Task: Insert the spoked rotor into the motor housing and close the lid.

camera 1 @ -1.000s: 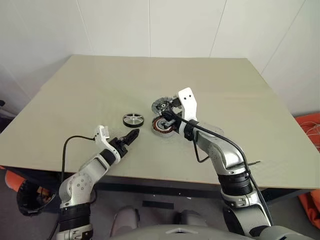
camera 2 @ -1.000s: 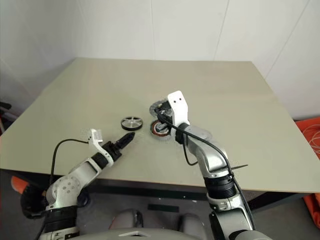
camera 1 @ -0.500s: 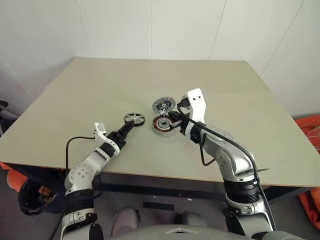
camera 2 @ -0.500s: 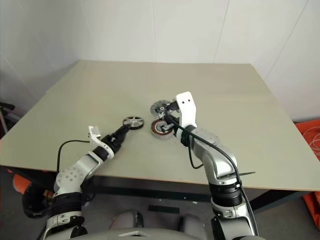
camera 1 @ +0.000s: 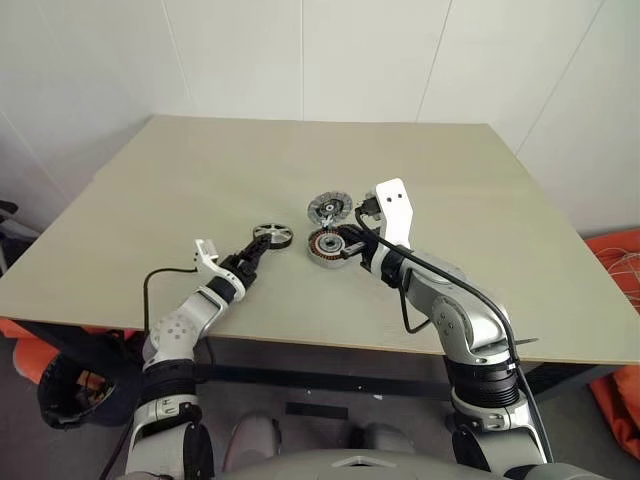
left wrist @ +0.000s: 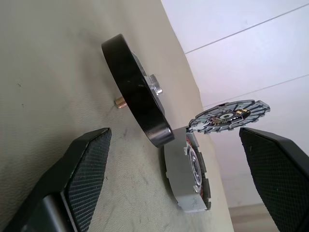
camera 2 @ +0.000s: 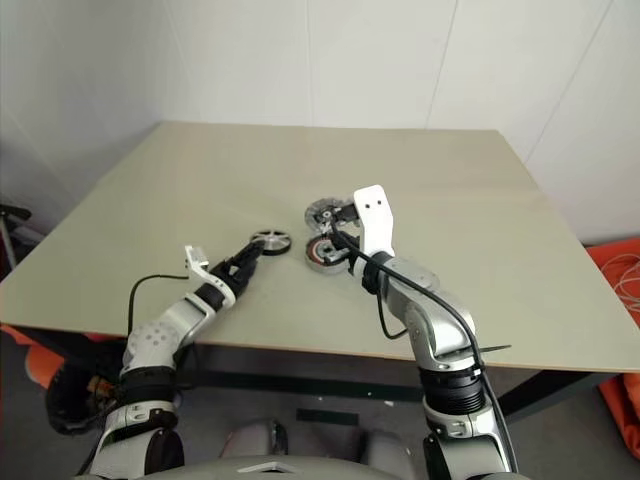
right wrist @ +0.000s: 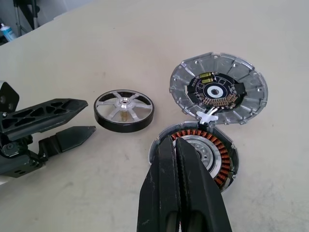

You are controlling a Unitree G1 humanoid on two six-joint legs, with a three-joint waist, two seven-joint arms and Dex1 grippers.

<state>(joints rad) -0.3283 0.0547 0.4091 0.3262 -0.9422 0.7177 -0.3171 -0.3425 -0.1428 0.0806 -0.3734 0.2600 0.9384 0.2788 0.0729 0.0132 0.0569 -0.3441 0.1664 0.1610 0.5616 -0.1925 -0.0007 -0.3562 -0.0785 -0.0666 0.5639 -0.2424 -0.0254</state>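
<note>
Left gripper point(camera 1: 254, 256): we see its fingers spread, just short of the black spoked rotor point(camera 1: 271, 236) lying on the beige bench point(camera 1: 180, 190).
Right gripper point(right wrist: 179, 159): fingers pressed together over the silvery copper-wound motor housing point(camera 1: 327, 243).
Ribbed grey lid point(camera 1: 328, 208): hinged open.
Progress: we judge nothing inserted yet.

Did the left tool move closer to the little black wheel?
Yes. The left tool has reached forward across the table, and its open fingers now sit right beside the spoked rotor, not yet gripping it.
</note>
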